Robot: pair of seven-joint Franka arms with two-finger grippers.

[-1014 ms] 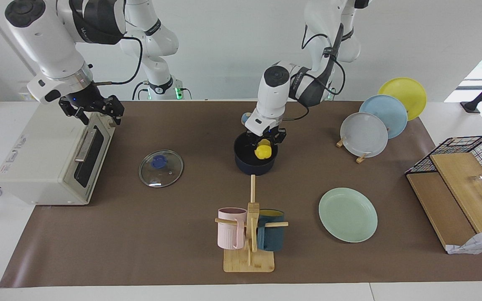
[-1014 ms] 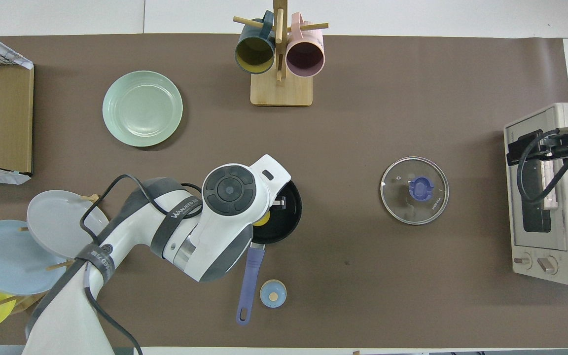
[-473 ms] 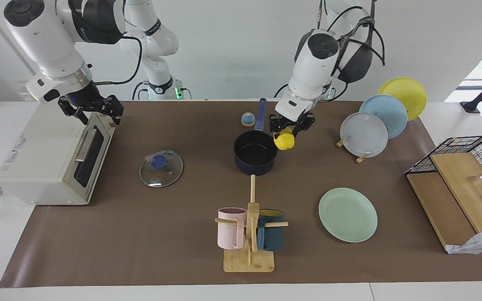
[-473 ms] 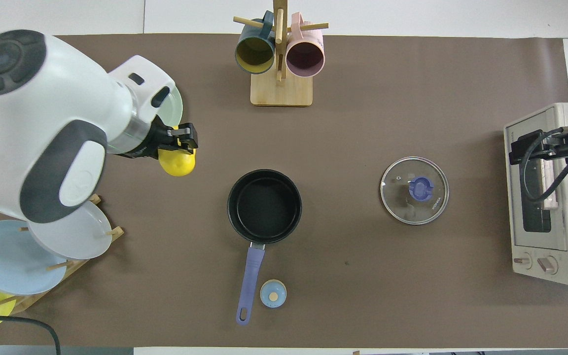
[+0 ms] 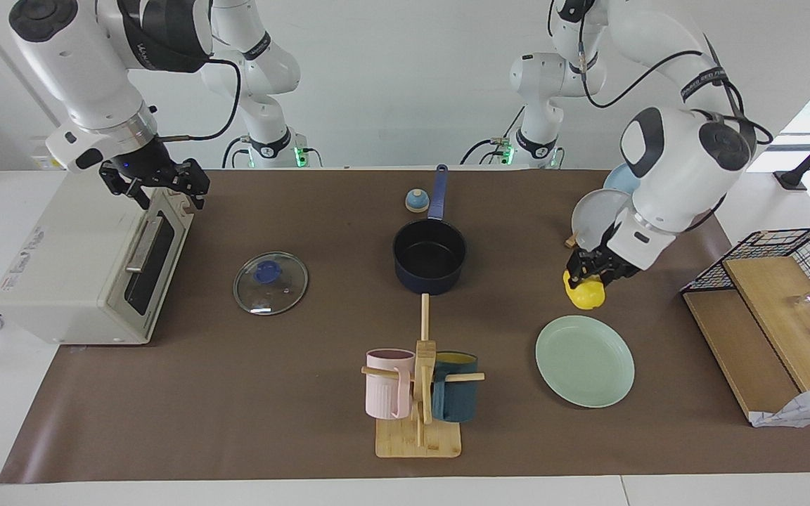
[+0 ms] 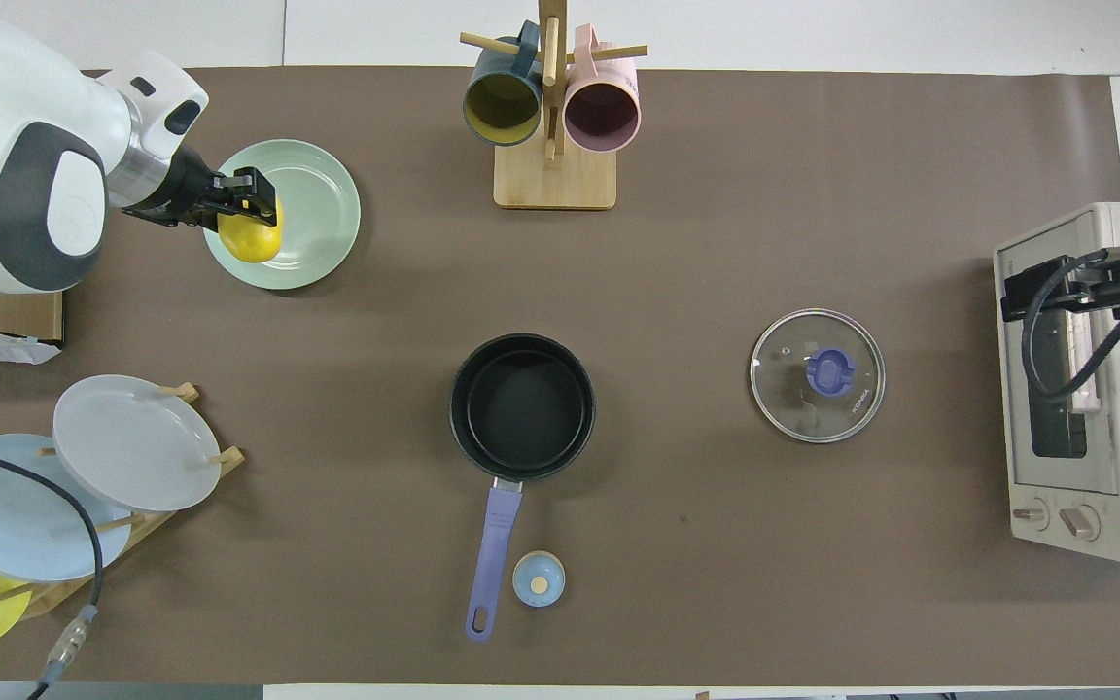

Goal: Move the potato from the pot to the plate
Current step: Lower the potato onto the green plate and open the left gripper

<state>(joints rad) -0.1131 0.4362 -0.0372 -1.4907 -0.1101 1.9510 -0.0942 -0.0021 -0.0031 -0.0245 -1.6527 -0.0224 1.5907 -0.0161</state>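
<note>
The yellow potato [image 5: 585, 295] is held by my left gripper [image 5: 590, 280], which is shut on it in the air. In the overhead view the potato [image 6: 249, 239] and left gripper [image 6: 247, 206] hang over the mint-green plate [image 6: 332, 209], above the part of its rim toward the left arm's end of the table. The plate [image 5: 612, 369] has nothing on it. The navy pot [image 5: 429, 273] stands mid-table with its black inside [image 6: 521, 408] bare and its handle pointing toward the robots. My right gripper [image 5: 157, 184] waits over the toaster oven.
A toaster oven [image 5: 74, 263] stands at the right arm's end. A glass lid [image 5: 270, 282] lies between it and the pot. A mug tree [image 5: 420, 393] stands farther out. A plate rack [image 6: 84, 486], a small blue knob [image 6: 539, 578] and a wire basket [image 5: 792, 260] are also there.
My left gripper lifted the potato out of the pot and carried it toward the left arm's end, to over the mint-green plate. The pot now holds nothing. The right arm has not moved.
</note>
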